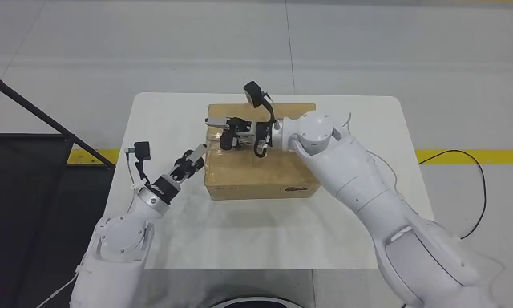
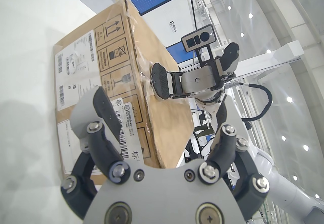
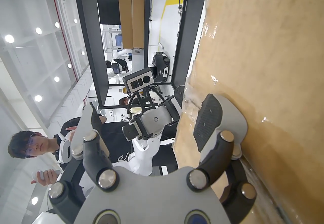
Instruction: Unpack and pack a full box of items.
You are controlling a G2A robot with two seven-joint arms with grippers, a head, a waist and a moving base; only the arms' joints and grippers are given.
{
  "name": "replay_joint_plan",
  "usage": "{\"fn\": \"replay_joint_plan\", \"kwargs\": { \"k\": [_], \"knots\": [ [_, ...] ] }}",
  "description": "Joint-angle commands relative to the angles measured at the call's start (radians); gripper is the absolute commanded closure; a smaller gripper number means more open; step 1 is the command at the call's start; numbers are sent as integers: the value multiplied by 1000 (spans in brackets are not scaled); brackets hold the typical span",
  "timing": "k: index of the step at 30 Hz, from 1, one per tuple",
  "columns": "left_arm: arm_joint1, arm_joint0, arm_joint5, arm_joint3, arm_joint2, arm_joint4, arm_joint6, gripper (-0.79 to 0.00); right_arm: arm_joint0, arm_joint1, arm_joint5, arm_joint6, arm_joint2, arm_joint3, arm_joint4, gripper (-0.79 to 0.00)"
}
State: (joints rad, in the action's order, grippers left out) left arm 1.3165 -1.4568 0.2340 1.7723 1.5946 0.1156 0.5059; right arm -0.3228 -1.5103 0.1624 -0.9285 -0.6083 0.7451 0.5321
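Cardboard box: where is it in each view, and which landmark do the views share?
Top view: cardboard box in the middle of the white table.
Left wrist view: box just ahead of the left gripper, labelled side showing.
Right wrist view: box alongside the right gripper.
Shared landmark: the right gripper, one pad at the box's taped edge.

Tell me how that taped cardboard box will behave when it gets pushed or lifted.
The cardboard box sits flat and wide on the table, so it would likely slide rather than tip. Its flat, uncrushed faces suggest fairly stiff walls. The glossy tape along its seam may be slippery for the right gripper.
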Motion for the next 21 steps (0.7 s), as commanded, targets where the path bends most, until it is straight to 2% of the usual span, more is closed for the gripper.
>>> {"fn": "replay_joint_plan", "kwargs": {
  "k": [1, 10, 21],
  "knots": [
    [-2, 4, -2, -4, -1, -2, 1, -785, 2, 3, 9, -21, -10, -8, -11, -785],
    [-9, 24, -11, -19, -10, -4, 0, -785, -35, 51, 48, -104, -105, 38, -48, -785],
    [-16, 33, -21, -19, -25, -3, -11, -785, -163, 154, 19, -126, -299, 223, -145, -785]
  ]
}}
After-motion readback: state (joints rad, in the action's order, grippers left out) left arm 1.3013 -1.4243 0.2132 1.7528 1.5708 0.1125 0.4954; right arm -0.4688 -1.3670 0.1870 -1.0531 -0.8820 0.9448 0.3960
